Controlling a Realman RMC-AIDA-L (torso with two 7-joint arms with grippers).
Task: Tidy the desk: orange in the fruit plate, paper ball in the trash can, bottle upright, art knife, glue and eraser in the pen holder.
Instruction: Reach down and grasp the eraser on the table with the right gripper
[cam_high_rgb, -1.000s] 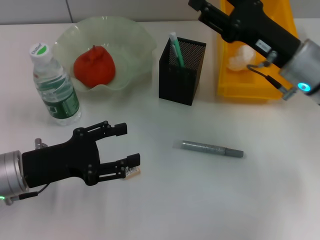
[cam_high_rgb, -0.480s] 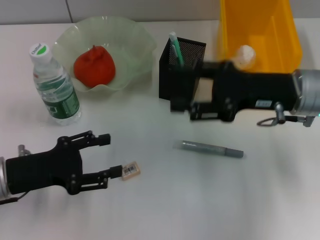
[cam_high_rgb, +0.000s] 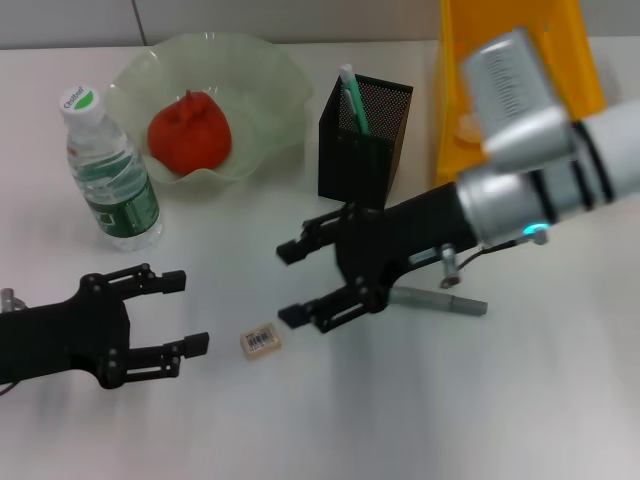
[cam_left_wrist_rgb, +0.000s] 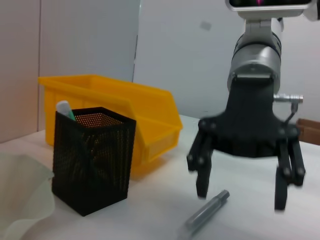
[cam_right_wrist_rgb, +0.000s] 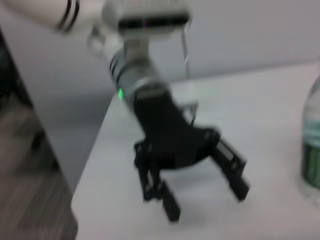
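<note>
Head view, eraser (cam_high_rgb: 261, 341): flat on the white desk (cam_high_rgb: 330, 420), between both grippers, touching neither.
Left gripper (cam_high_rgb: 178, 312): jaws wide apart, holding nothing, just beside eraser.
Right gripper (cam_high_rgb: 291, 284): jaws spread, holding nothing, near eraser.
Grey pen (cam_high_rgb: 437, 300): under right arm.
Room: pale wall (cam_left_wrist_rgb: 180, 45) behind desk.

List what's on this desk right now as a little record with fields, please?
orange: in the plate
bottle: upright, beside the plate
pen holder: green-capped stick inside
eraser: loose on the desk, between both grippers
grey pen: lying flat, partly under the right arm
trash can: far right, behind the right arm
left gripper: open, near the eraser
right gripper: open, reaching toward the eraser
</note>
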